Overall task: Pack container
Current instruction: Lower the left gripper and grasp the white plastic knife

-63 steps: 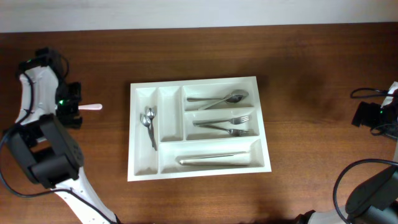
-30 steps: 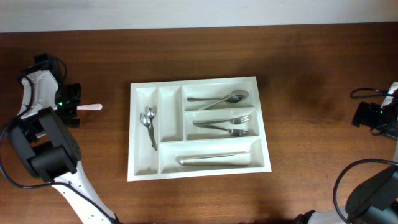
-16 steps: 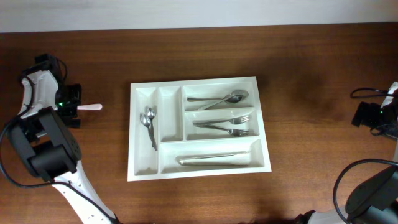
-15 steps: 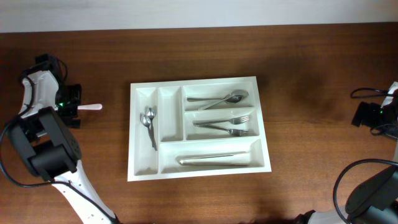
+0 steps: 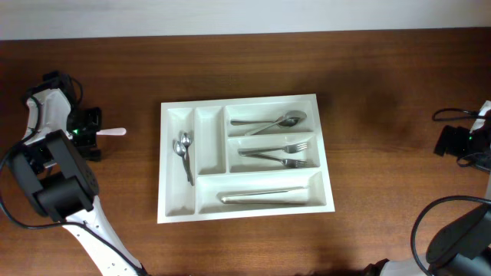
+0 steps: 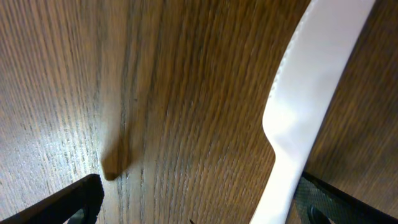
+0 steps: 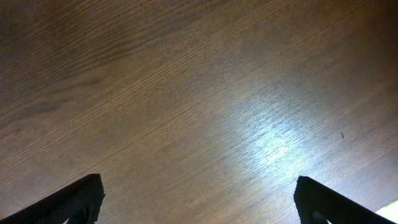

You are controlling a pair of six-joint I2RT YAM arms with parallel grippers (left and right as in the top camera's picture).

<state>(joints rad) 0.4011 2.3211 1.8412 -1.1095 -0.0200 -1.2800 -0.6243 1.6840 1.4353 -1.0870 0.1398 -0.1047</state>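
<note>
Nearest, we list the left gripper [image 6: 199, 205]: jaws spread wide, pinching nothing. Between them lies a white plastic serrated knife [image 6: 311, 93], flat on the brown wooden table [image 5: 383, 61], close against one finger. Its long axis points at the large white five-compartment plastic cutlery tray [image 5: 242, 100], well apart at centre. Farthest is the right gripper [image 7: 199, 202], likewise spread. We judge the left arm nearer.

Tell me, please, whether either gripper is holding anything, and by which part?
Nothing is held. The left gripper is open, with the white plastic knife lying on the table between its jaws; the right gripper is open too.
</note>
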